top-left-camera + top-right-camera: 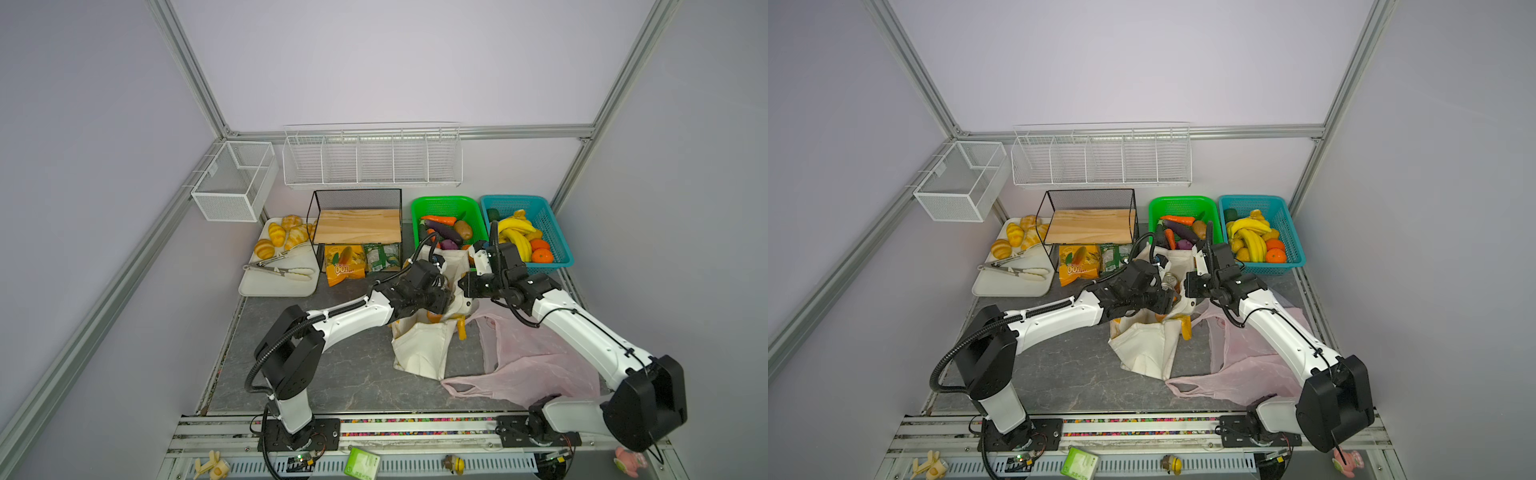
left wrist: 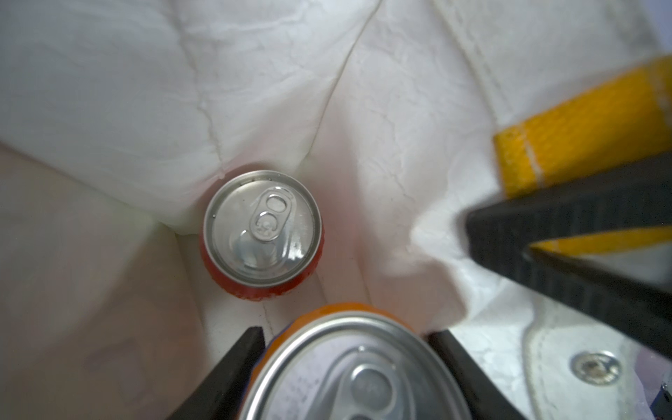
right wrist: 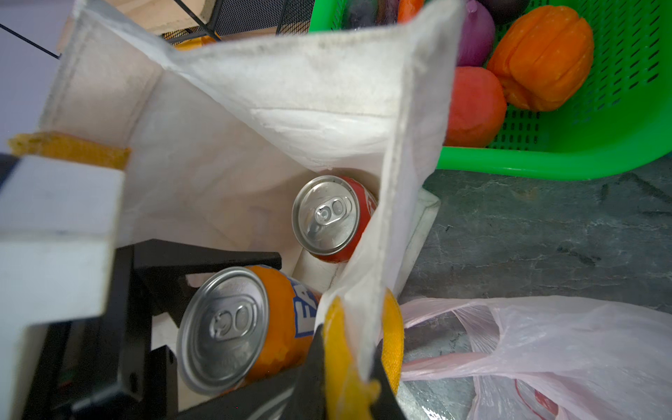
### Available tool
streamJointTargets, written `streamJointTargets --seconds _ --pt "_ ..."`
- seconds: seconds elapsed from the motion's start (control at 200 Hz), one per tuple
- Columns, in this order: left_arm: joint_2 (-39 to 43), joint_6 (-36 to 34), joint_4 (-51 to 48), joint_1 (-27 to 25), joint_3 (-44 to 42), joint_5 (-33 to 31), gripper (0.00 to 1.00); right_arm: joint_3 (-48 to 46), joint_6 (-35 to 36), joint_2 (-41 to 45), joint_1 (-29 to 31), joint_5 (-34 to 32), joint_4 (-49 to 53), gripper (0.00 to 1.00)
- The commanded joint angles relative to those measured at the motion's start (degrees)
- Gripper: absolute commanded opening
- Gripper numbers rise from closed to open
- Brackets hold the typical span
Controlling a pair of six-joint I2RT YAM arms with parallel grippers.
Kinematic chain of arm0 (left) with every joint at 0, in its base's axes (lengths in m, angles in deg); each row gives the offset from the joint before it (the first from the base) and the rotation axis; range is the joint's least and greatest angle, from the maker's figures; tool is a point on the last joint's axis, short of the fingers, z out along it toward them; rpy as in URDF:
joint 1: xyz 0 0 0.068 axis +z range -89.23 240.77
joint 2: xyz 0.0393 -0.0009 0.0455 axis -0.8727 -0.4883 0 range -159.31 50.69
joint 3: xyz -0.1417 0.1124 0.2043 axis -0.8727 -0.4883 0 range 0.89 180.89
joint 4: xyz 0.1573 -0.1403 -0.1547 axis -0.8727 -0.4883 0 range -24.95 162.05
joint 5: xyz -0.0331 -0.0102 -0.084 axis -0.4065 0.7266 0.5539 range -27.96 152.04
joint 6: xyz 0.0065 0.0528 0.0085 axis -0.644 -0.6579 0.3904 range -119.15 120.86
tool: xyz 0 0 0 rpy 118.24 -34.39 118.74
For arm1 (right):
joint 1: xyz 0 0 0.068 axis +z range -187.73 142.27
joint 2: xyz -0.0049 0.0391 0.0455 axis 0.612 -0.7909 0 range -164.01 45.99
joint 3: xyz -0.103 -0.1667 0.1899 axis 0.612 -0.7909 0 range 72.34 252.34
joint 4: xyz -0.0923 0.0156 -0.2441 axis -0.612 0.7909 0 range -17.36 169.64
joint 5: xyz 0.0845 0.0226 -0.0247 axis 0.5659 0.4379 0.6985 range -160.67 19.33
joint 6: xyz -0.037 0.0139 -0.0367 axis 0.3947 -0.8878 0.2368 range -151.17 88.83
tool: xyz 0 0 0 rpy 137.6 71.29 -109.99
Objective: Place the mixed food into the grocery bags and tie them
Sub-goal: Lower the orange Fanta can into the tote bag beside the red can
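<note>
One orange soda can [image 3: 251, 327] was clasped by the left pincer [image 2: 343, 336] beside one red cola can [image 3: 334, 218]; the cream canvas tote [image 3: 254, 91] rim was pinched by the right pincer [image 3: 347, 349].

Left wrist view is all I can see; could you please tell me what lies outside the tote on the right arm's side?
Observer: A pink plastic bag lies crumpled on the table beside the tote.
Operator: Thank you. What stands beyond the tote?
Observer: A green basket of vegetables sits just past its far rim.
Operator: And the black jaws at the edge of my picture, what do they grip?
Observer: The right gripper is shut on the yellow handle and the canvas rim together, holding the mouth open.
</note>
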Motion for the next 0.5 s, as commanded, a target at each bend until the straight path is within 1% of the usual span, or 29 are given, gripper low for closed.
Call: streamJointTargets --seconds 0.0,0.135,0.255,0.31,0.5 --pt "-0.76 2.59 -3.45 1.99 1.64 -7.41 0.36 2.62 0.06 1.71 -0.61 1.08 0.51 0.09" --pt "-3.74 1.12 -6.40 0.55 3.02 -6.78 0.37 2.97 -0.05 1.57 -0.61 1.21 0.52 0.09" --pt "-5.04 1.40 -6.69 0.48 3.01 -6.16 0.37 3.87 0.40 0.89 -0.61 1.20 1.06 0.09" --pt "-5.37 2.48 -7.10 0.67 3.47 -6.97 0.37 3.96 0.40 0.69 -0.61 1.38 0.97 0.09" --pt "-2.22 2.15 -6.05 1.11 4.06 -6.47 0.37 4.23 0.73 0.31 -0.61 0.97 1.49 0.09"
